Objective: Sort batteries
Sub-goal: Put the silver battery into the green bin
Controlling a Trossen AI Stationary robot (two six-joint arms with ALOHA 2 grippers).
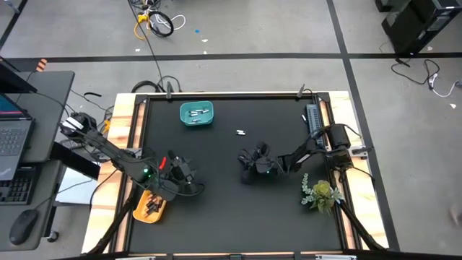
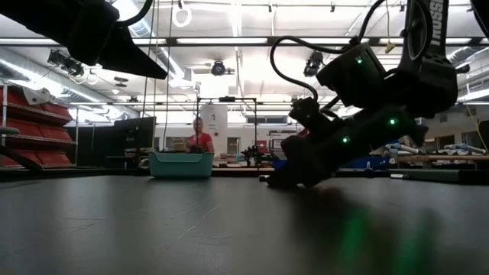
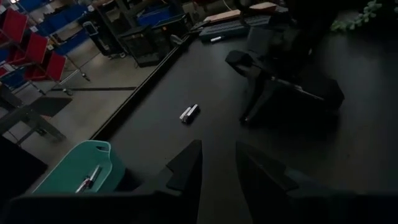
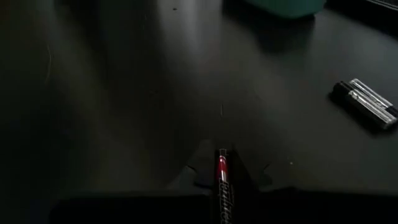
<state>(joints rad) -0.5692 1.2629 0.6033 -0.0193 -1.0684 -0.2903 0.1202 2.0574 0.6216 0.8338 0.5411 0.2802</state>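
My right gripper (image 1: pixel 247 165) is down at the middle of the black table, shut on a red and dark battery (image 4: pixel 222 169). Two silver batteries (image 1: pixel 240 133) lie side by side on the table beyond it, also seen in the right wrist view (image 4: pixel 367 104). The teal bin (image 1: pixel 196 114) at the far side holds silver batteries. The yellow bin (image 1: pixel 149 206) at the near left holds dark ones. My left gripper (image 3: pixel 217 163) hangs open over the table beside the yellow bin, with nothing between its fingers. My right gripper pinches the red battery (image 4: pixel 222 163) between its two fingers, and the battery lies along them with its end at the fingertips. The fingers slant down from the table's right side, and their tips (image 2: pixel 269 181) are at the table top. Whether the battery is clear of the table, I cannot tell.
A grey ribbed strip (image 1: pixel 314 115) lies along the right edge. A small green plant (image 1: pixel 321 193) stands at the near right. A wooden frame (image 1: pixel 130 144) borders the table. A person (image 2: pixel 201 139) stands in the room far behind the teal bin.
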